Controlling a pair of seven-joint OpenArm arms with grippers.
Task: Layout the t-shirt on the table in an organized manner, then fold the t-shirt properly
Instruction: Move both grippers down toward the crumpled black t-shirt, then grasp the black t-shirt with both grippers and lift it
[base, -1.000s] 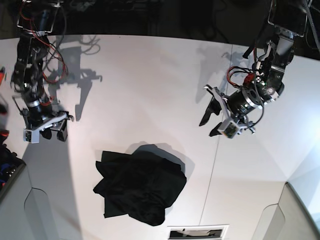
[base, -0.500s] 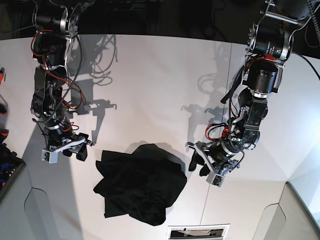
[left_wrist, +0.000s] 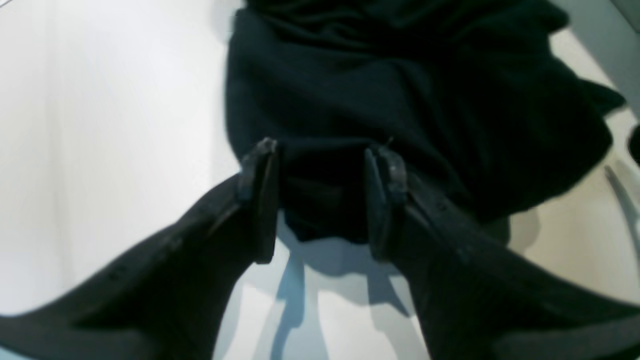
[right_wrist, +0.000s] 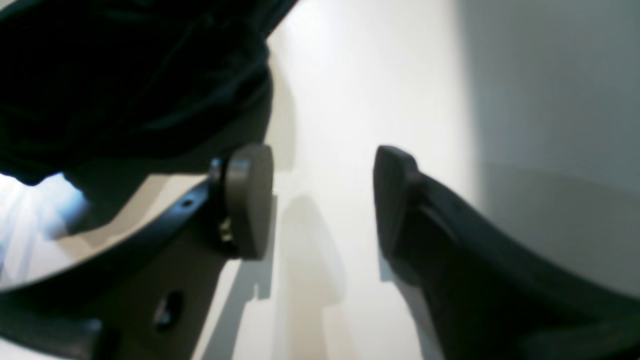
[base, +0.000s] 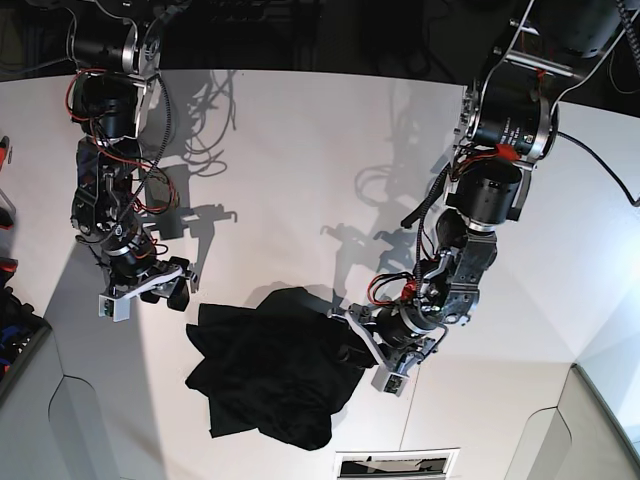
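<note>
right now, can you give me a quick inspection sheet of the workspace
surface: white table, thin dark seam running across it, arm shadows on it
job's things: black t-shirt lying crumpled in a heap, not spread, no print showing
clutter: nothing seen on the table besides the shirt
grippers: left claw open, its tips at the shirt's edge with fabric between them, not closed on it; right claw open over bare table beside the shirt, holding nothing
cables: red and black wires run exposed along both arms, none lying on the shirt
surroundings: dark background behind the table, grey panels at the near corners
</note>
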